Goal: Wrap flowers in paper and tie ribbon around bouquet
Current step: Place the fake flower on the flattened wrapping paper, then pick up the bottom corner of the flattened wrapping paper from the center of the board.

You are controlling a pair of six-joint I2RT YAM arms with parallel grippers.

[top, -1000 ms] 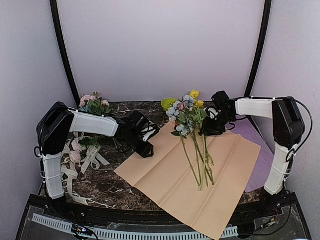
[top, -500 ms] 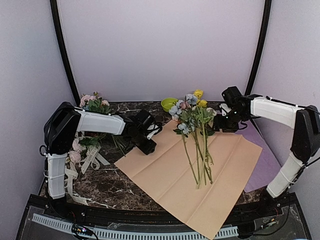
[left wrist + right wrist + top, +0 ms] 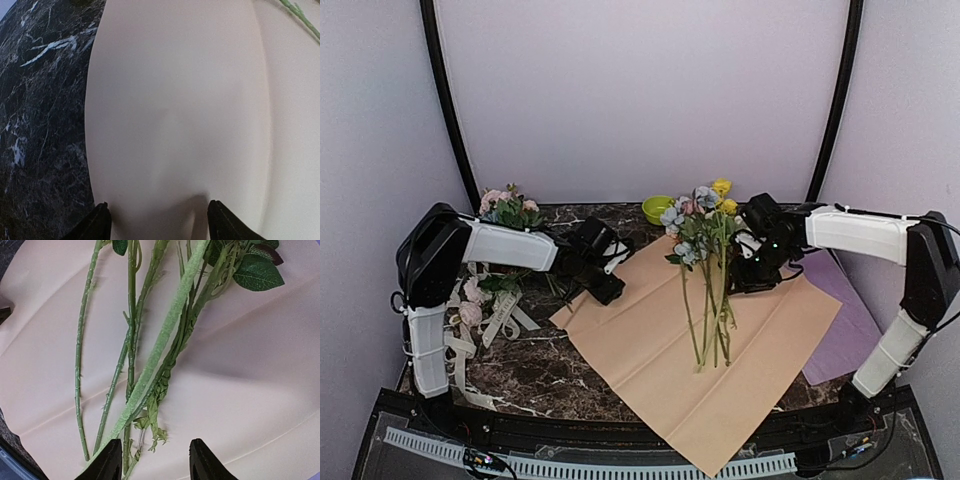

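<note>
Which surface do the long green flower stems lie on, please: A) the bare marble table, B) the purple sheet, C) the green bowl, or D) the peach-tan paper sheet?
D: the flower stems rest across the peach-tan paper sheet, as the top and right wrist views both show.

Soft, even overhead light leaves faint shadows on the counter (image 3: 520,370). In the left wrist view the paper (image 3: 175,100) is pale, blurred and bulges at the edges; in the right, the flowers (image 3: 150,355) are sharp, casting soft shadows.
</note>
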